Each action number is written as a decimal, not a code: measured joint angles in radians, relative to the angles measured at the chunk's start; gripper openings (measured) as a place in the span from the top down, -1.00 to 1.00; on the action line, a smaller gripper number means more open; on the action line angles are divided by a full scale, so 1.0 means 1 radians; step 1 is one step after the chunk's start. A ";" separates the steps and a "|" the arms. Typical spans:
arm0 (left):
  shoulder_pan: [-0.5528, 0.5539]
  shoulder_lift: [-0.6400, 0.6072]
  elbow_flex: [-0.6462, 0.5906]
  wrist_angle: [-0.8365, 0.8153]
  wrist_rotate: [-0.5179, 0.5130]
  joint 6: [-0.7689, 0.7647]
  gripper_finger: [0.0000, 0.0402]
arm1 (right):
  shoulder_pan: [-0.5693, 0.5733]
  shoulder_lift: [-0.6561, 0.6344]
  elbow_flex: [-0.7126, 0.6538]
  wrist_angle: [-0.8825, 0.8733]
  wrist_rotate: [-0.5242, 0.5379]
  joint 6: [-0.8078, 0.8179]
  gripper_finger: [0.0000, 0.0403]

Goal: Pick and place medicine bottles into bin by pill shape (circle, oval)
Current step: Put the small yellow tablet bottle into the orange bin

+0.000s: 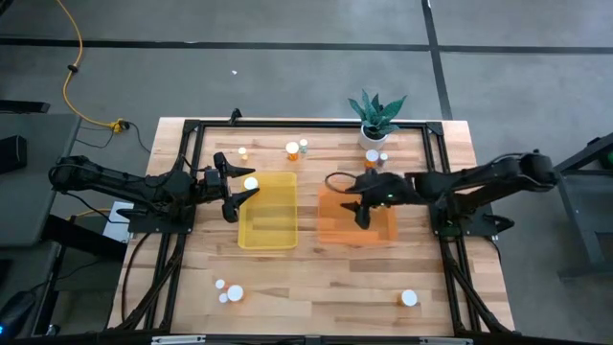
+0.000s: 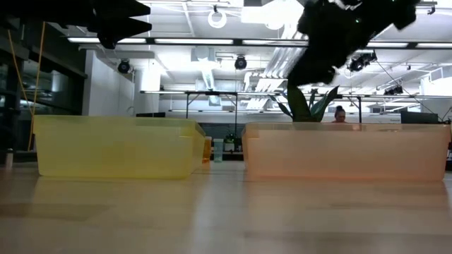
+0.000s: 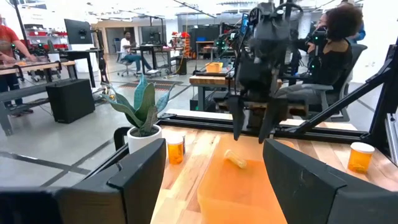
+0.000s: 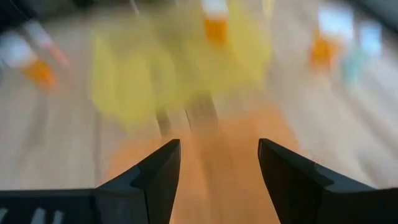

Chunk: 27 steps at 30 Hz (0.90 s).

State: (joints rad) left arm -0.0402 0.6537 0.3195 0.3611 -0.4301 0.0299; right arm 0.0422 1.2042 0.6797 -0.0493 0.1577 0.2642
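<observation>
My left gripper [image 1: 244, 184] hangs open over the left edge of the yellow bin [image 1: 273, 235]. A white-capped amber bottle [image 1: 251, 182] shows just off its fingertips; in the left wrist view the gap between the fingers [image 3: 211, 180] is empty. My right gripper [image 1: 362, 209] is open and empty above the orange bin [image 1: 335, 230], slanting down; it also shows in the left wrist view [image 3: 255, 127]. One amber bottle [image 3: 235, 160] lies on its side on the orange bin's floor. More bottles stand on the table at the far side [image 1: 292, 149] and the near side [image 1: 233, 294].
A white plant pot [image 1: 374, 129] stands at the far edge beside two bottles [image 1: 372, 156]. Small bottles stand at the far left [image 1: 241, 151], the near left [image 1: 222, 285] and the near right [image 1: 409, 298]. A black frame [image 1: 192, 125] rims the table. People sit in the room beyond.
</observation>
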 joint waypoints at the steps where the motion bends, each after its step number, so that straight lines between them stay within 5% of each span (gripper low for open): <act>1: 0.000 0.000 0.000 0.000 0.000 0.000 -0.28 | 0.000 -0.004 -0.036 0.130 0.000 -0.039 -0.04; 4: 0.000 0.000 0.000 0.000 0.001 0.009 -0.28 | -0.003 -0.002 -0.104 0.419 0.000 -0.131 -0.04; 8: 0.000 0.000 0.000 0.002 0.001 0.042 -0.28 | -0.003 0.001 -0.138 0.582 0.002 -0.209 -0.04; 27: 0.000 0.000 0.000 0.003 0.000 0.026 -0.28 | -0.004 0.000 -0.139 0.601 0.007 -0.269 -0.04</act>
State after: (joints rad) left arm -0.0399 0.6541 0.3195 0.3637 -0.4303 0.0555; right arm 0.0383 1.2045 0.5404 0.5518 0.1650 -0.0046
